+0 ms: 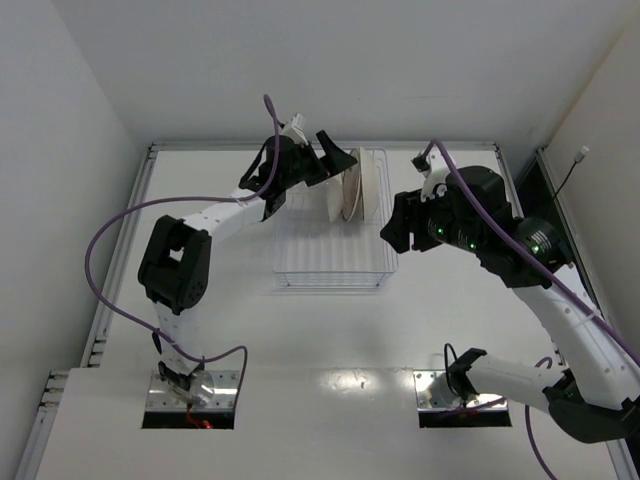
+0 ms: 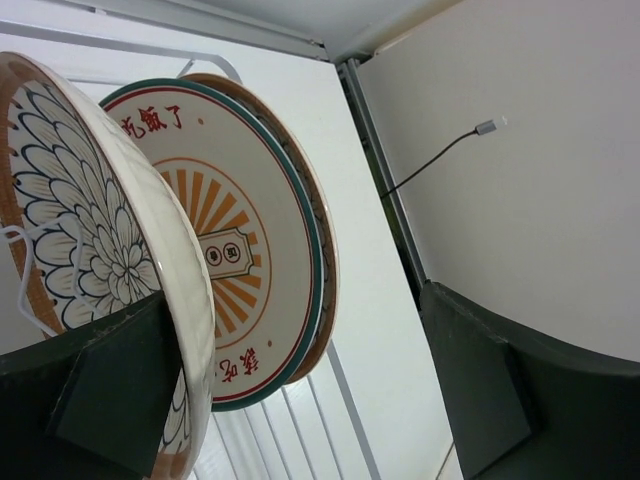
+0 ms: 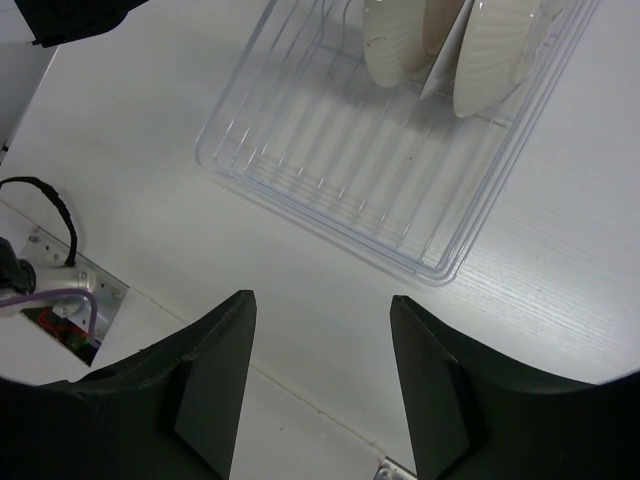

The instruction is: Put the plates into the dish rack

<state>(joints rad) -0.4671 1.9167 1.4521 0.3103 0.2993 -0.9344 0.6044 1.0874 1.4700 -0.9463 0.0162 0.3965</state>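
Three plates stand on edge in the dish rack (image 1: 330, 285) at the far middle of the table. In the left wrist view the nearest plate (image 2: 90, 230) shows its flowered face, a second plate (image 2: 220, 230) shows its orange sunburst face, and a third plate (image 2: 325, 250) shows only its rim behind it. My left gripper (image 2: 290, 300) is open wide; the nearest plate's rim lies against its left finger (image 2: 100, 400). In the top view it (image 1: 338, 168) is at the plates (image 1: 350, 195). My right gripper (image 3: 320, 298) is open and empty above the table, near the rack (image 3: 420, 270) and its plates (image 3: 495, 50).
The near half of the rack (image 1: 325, 250) holds nothing. Metal rails (image 1: 125, 240) edge the table, with white walls close behind. A thin cable (image 2: 440, 155) runs down the right wall. Purple cables (image 1: 110, 240) loop off both arms. Base plates (image 1: 195, 390) sit at the near edge.
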